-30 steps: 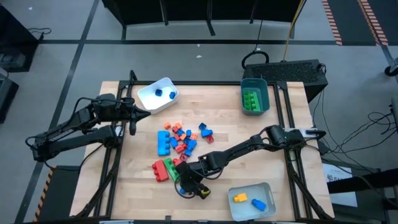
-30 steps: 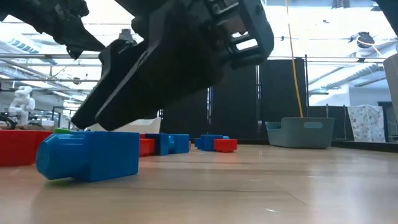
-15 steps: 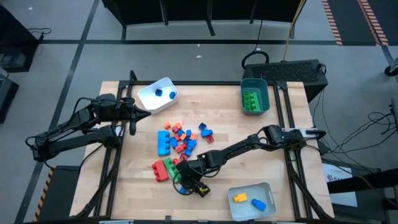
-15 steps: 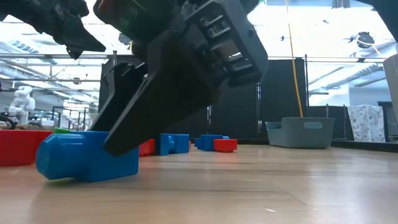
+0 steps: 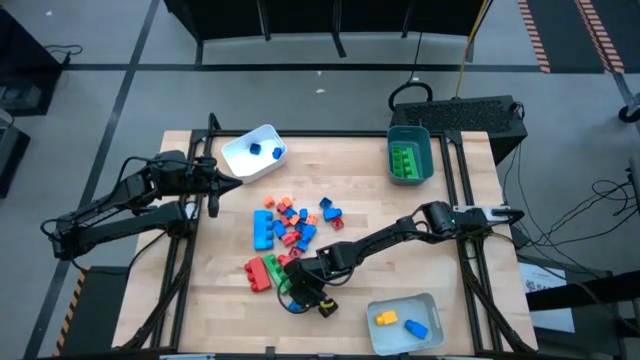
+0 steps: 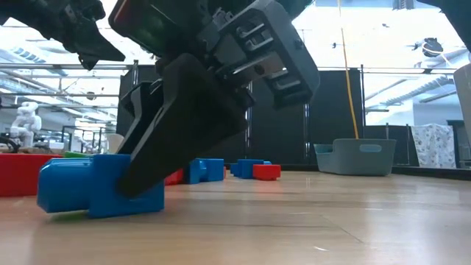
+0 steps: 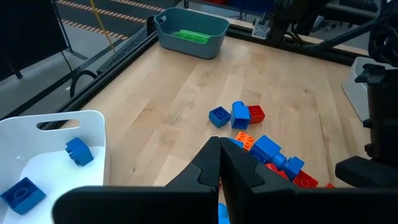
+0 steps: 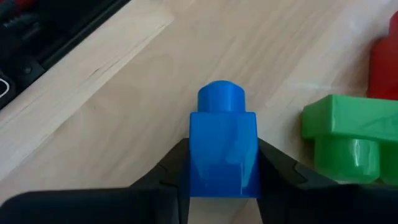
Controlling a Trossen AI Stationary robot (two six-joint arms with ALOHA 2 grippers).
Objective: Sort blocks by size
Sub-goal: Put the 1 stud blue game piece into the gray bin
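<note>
Jaws of right gripper (image 8: 222, 180) pinch blue block (image 8: 222, 146) on both sides (left gripper (image 7: 219, 163) pressed together, idle); lift straight, avoid green block (image 8: 351, 140).

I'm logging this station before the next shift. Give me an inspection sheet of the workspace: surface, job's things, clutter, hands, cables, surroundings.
Surface: light wooden table, bare around the pile.
Job's things: loose blocks at centre; white tray holds two blue blocks; teal tray holds green blocks; grey tray holds one orange and one blue block.
Clutter: nothing seen.
Hands: right hand low at the table's front, fingers against both sides of a small blue block resting on the wood; left hand shut, empty, beside the white tray.
Cables: black cables on the floor right of the table; yellow line behind the teal tray.
Surroundings: grey floor, dark frames beyond; no person seen.
</note>
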